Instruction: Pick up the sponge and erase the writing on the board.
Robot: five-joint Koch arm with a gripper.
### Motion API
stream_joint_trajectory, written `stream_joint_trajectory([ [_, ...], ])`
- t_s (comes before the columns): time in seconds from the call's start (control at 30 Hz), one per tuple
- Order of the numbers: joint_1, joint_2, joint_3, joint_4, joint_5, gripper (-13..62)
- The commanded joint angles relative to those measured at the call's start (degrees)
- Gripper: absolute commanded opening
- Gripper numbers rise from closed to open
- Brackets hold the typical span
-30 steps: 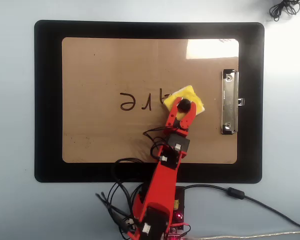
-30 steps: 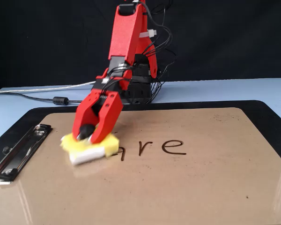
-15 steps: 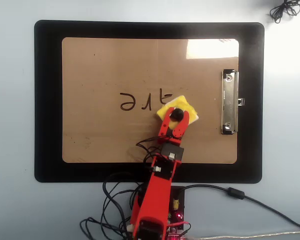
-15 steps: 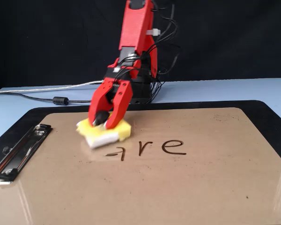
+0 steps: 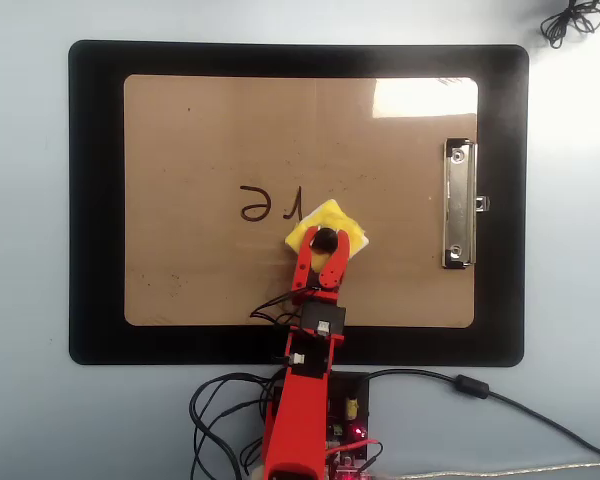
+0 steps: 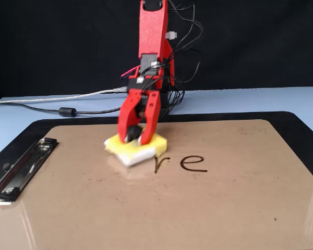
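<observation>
Sponge [image 6: 136, 148] slid over writing [image 6: 181, 163]; white underlayer shows sideways.

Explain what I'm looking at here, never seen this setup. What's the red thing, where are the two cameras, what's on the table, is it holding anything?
The red thing is a small hobby robot arm. One picture is taken from straight above, the other from a camera low at the far end of the table, facing the arm. On the table lies a black mat with a brown clipboard, the board, on it; its metal clip is at the right in the overhead view. The hand is shut on the black knob of a yellow sponge that lies on the board. Beside the sponge is the writing, "re" in marker. Cables run behind the arm.
</observation>
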Motion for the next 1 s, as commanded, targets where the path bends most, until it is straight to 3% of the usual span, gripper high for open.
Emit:
stream_joint_trajectory([
  [0.0,0.3,-0.7,-2.1,-1.2,-1.4,-8.1],
  [0.27,-1.5,-29.2,-31.4,-1.2,-1.7,-8.1],
  [0.37,-1.5,-25.0,-26.9,-1.1,-1.7,-8.1],
  [0.57,-5.5,1.4,-1.9,-0.6,-2.3,-8.1],
  [0.67,-9.3,7.6,2.3,-0.6,-3.3,-8.1],
  [0.8,-12.4,-0.4,-4.0,-0.3,-6.1,-8.1],
  [0.97,-12.7,-19.8,-21.8,-0.2,-6.2,-8.1],
])
